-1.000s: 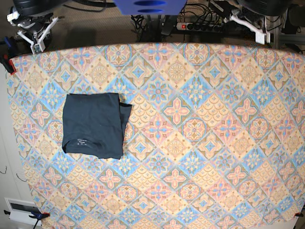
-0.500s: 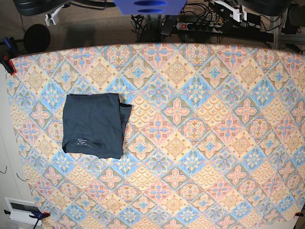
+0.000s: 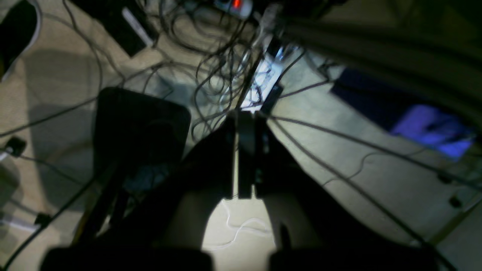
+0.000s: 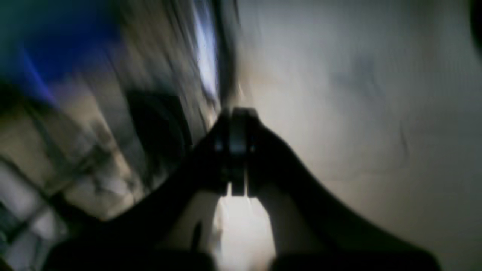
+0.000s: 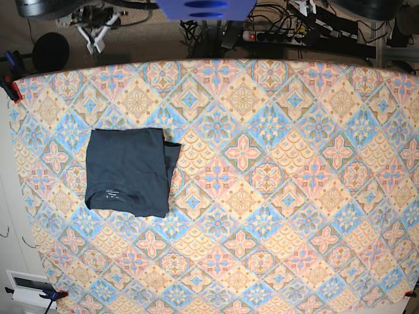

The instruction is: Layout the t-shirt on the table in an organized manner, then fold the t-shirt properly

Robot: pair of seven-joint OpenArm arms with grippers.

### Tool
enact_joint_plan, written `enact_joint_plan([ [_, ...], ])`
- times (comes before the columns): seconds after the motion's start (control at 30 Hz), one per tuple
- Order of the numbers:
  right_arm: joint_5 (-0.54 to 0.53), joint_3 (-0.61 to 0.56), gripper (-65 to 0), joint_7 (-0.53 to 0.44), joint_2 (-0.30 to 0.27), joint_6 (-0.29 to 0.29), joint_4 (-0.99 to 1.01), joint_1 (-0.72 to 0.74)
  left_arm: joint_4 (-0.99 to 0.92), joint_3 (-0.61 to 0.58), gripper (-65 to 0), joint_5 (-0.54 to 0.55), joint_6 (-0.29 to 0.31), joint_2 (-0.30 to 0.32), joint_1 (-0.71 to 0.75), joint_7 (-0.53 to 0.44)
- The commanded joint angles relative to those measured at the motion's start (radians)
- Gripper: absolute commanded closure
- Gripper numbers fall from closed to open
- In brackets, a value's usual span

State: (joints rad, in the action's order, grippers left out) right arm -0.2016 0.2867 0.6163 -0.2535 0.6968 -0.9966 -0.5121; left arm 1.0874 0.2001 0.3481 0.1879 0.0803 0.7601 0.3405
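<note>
Both arms have swung back off the table (image 5: 275, 196); each hand, left (image 3: 244, 158) and right (image 4: 235, 150), is closed, empty. Shirt (image 5: 127, 171), at nine o'clock, has a flap poking out; careless returns could unfold it.

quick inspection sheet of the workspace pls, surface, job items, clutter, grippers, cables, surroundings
surface: table covered in a pastel diamond-pattern cloth, lying flat.
job's things: t-shirt folded into a compact rectangle on the base view's left part of the table, label side up, one edge poking out at its upper right.
clutter: nothing seen on the table besides the shirt.
grippers: left gripper shut and holding nothing, over the floor; right gripper shut and holding nothing, view blurred.
cables: tangle of cables on the floor, with a power strip beyond the table's far edge.
surroundings: red clamps at table corners; carpeted floor.
</note>
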Motion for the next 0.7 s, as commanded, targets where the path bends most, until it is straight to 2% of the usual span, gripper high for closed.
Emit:
enact_joint_plan([
  [0.0, 0.027, -0.01, 0.0, 0.032, -0.014, 0.001, 0.063, -0.023, -0.014, -0.011, 0.0, -0.013, 0.006, 0.002, -0.011, -0.031],
  [0.17, 0.029, -0.071, 0.0, -0.105, -0.016, 0.001, 0.299, 0.109, -0.227, -0.043, 0.0, -0.137, 0.006, 0.003, -0.17, -0.088],
  [0.2, 0.029, -0.08, 0.0, -0.138, -0.016, 0.001, 0.335, 0.134, -0.284, -0.043, 0.0, -0.156, 0.006, 0.02, -0.213, -0.09],
  [0.3, 0.029, -0.103, 0.0, -0.227, -0.01, 0.001, 0.414, 0.171, -0.459, -0.044, 0.0, -0.172, 0.006, 0.039, -0.334, -0.093],
  [0.43, 0.029, -0.105, 0.0, -0.296, -0.008, 0.001, 0.505, 0.198, -0.611, -0.055, 0.0, -0.174, 0.008, 0.057, -0.465, -0.093],
  [0.57, 0.029, -0.106, 0.0, -0.378, -0.005, 0.001, 0.589, 0.229, -0.626, -0.201, 0.0, -0.174, 0.008, 0.06, -0.523, -0.094],
  [0.67, 0.029, -0.106, 0.0, -0.407, 0.044, -0.076, 0.623, 0.27, -0.626, -0.34, 0.0, -0.172, 0.008, 0.06, -0.558, -0.094],
])
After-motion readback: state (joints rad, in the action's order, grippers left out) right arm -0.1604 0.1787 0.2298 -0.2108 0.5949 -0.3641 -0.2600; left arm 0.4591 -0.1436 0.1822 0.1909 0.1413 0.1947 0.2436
